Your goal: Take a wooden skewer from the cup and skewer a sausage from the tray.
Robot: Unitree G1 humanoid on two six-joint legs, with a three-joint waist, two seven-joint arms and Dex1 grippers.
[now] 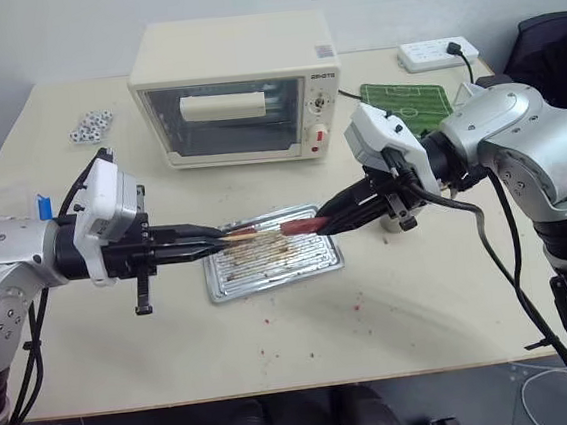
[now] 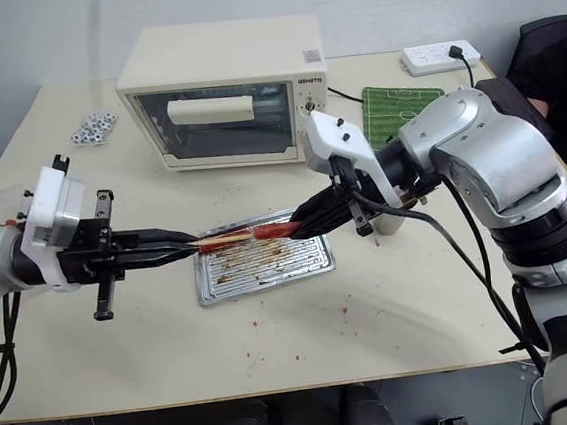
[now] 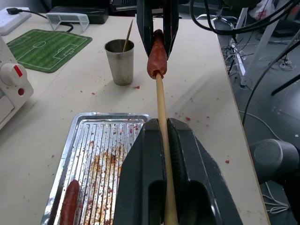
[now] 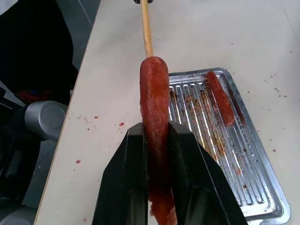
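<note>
My left gripper [image 1: 218,241] is shut on a wooden skewer [image 3: 162,117], held level above the tray [image 1: 321,265]. The skewer's tip is stuck into the end of a red-brown sausage [image 1: 302,227], which my right gripper [image 1: 327,222] is shut on from the opposite side. The two grippers face each other over the tray. In the right wrist view the sausage [image 4: 154,112] sits between the fingers [image 4: 126,178] with the skewer [image 4: 146,28] entering its far end. Another sausage [image 4: 221,97] lies on the tray's ribbed floor. The metal cup [image 3: 120,62] stands beyond the tray with one skewer in it.
A cream toaster oven [image 1: 237,91] stands behind the tray. A green football-pitch mat [image 1: 409,102] and a white power strip [image 1: 436,53] lie at the back right. Small black-and-white pieces [image 1: 90,126] sit at the back left. Red crumbs dot the table.
</note>
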